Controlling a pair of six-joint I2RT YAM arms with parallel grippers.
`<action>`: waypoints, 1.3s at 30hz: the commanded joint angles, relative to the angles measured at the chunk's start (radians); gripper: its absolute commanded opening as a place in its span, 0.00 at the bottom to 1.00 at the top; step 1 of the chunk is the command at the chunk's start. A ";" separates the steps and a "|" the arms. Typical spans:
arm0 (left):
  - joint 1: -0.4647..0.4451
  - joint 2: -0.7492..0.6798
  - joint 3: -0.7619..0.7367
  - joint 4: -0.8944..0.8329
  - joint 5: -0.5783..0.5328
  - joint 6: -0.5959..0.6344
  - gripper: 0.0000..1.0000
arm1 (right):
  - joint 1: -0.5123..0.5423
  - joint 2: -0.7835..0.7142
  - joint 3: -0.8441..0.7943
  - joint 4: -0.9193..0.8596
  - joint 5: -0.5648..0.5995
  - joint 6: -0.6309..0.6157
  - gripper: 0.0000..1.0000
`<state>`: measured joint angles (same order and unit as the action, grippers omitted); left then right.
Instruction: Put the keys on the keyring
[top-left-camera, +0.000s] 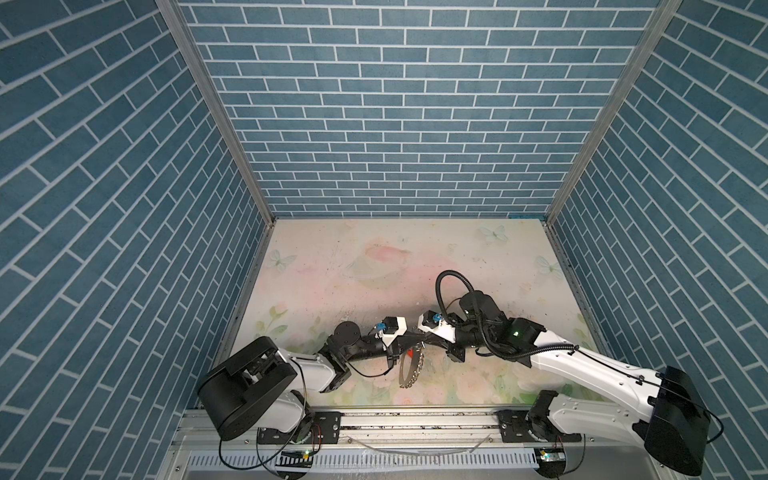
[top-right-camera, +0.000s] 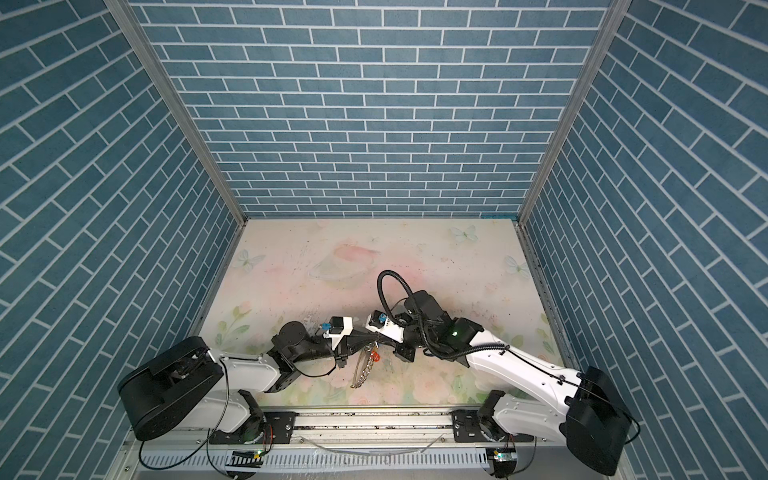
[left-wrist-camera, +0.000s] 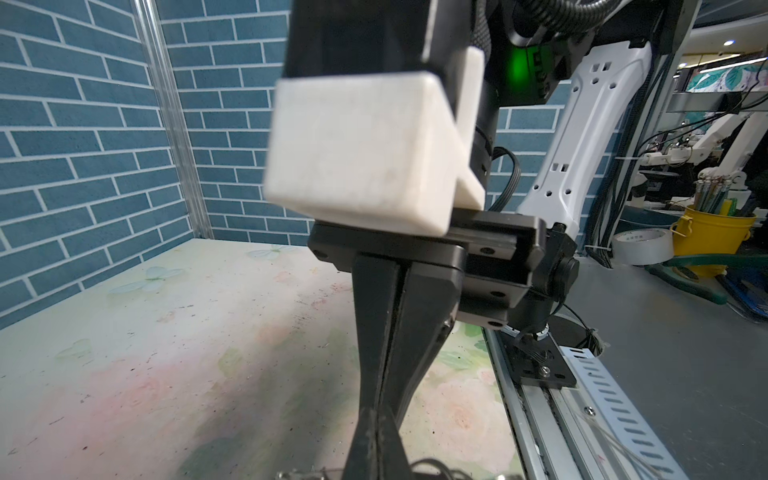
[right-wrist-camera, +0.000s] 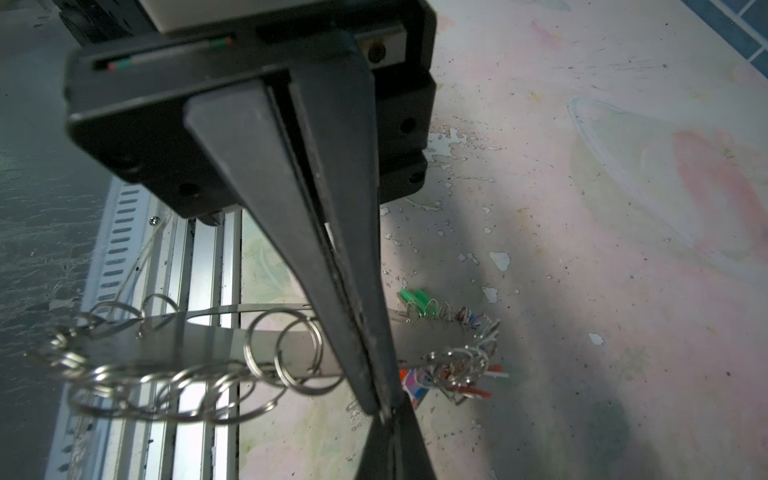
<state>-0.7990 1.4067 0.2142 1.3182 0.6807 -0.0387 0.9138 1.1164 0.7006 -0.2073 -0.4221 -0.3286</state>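
Observation:
The keyring (top-left-camera: 402, 370) (top-right-camera: 358, 368), a grey oval plate strung with silver wire rings, hangs off the table under my two meeting grippers. In the right wrist view the plate (right-wrist-camera: 199, 343) runs behind my right gripper's shut fingers (right-wrist-camera: 316, 228), which hide the hold itself. Green (right-wrist-camera: 415, 297) and red (right-wrist-camera: 473, 390) tagged keys sit on its far end. My left gripper (top-left-camera: 415, 341) (left-wrist-camera: 376, 419) and right gripper (top-left-camera: 424, 341) (right-wrist-camera: 390, 415) are both shut, tip against tip. Nothing shows between the right fingers. The keys are in view.
The front rail (top-left-camera: 415, 419) runs close below the keyring. Blue brick walls (top-left-camera: 124, 208) close in the left, back and right sides. The floral mat (right-wrist-camera: 457, 137) has peeled patches. Beyond the rail stand a yellow bucket (left-wrist-camera: 706, 237) and a tape roll (left-wrist-camera: 642, 247).

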 joint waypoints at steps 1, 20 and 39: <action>-0.010 -0.001 0.038 0.087 0.001 -0.012 0.00 | 0.003 -0.043 -0.042 0.093 -0.038 0.008 0.00; 0.006 0.010 0.022 0.087 0.057 0.015 0.00 | 0.004 -0.136 -0.076 0.013 -0.011 0.019 0.17; 0.006 0.029 0.027 0.087 0.112 0.010 0.00 | 0.003 -0.092 -0.093 0.111 -0.079 0.039 0.14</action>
<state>-0.7959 1.4334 0.2230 1.3445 0.7662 -0.0307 0.9146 1.0183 0.6231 -0.1295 -0.4664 -0.3096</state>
